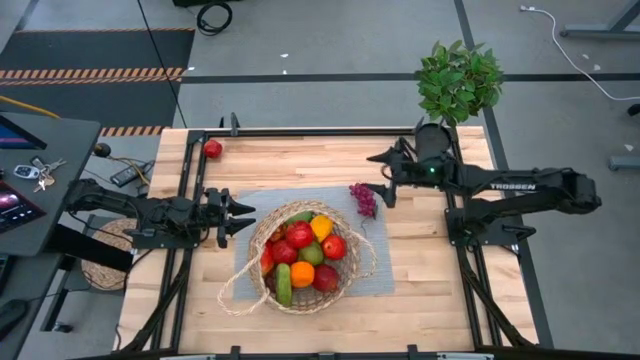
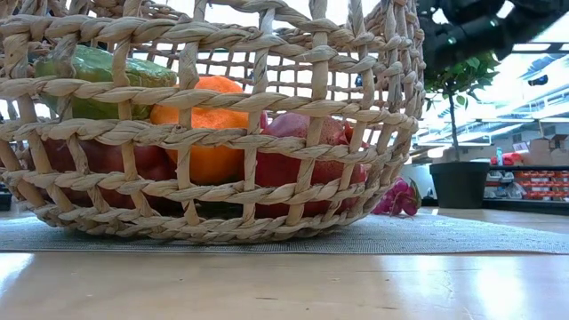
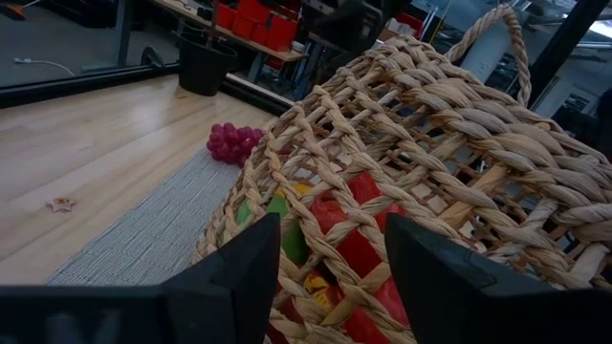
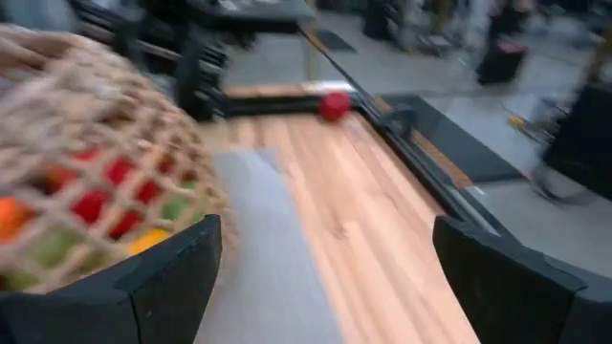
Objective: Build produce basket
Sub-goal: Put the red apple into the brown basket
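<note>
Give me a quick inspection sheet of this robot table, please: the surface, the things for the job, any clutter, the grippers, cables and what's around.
Surface: pale wooden table with a grey mat in the middle.
Job's things: wicker basket on the mat, holding red, green, orange and yellow produce; purple grapes lie on the mat beside it; one red fruit sits at the far left corner.
Clutter: a small star-shaped scrap on the wood.
Grippers: left gripper part open, near the basket's left rim; right gripper open, empty, above the grapes.
Cables: black loop and white cable on the floor.
Surroundings: potted plant, side desk with keys, round woven mat.
</note>
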